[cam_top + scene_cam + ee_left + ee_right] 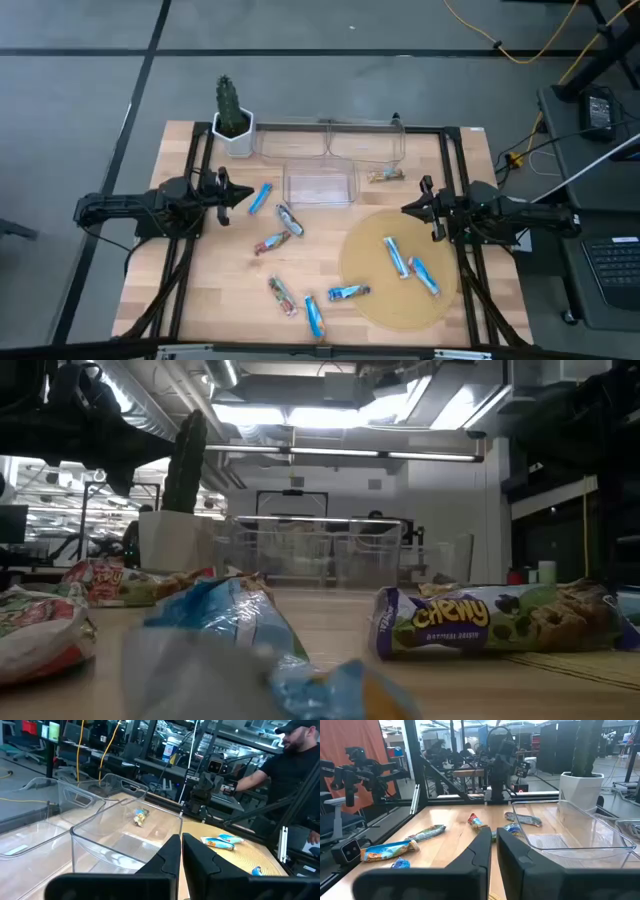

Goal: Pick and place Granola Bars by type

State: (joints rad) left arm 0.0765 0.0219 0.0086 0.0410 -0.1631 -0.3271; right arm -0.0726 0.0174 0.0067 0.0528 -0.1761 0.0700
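Sorting is barely beginning. Granola Bars (pixel 300 265) are lying loose across the bench's middle and front edge, three on the round mat (pixel 372 258); one is lying just in front of the right rear clear bin (pixel 366 142). Left gripper (pixel 232 196) and right gripper (pixel 412 206) are idling at the side edges, jaws pressed together, empty. Potted cactus (pixel 232 115) is crowding the rear-left corner.

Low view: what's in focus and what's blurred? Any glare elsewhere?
Low view: the blue bar nearest the lens is smeared out of focus, while the Chewy-labelled bar reads sharply; bright ceiling lights leave the cactus backlit and dark. Left wrist view: the clear bin catches pale reflections along its rim.
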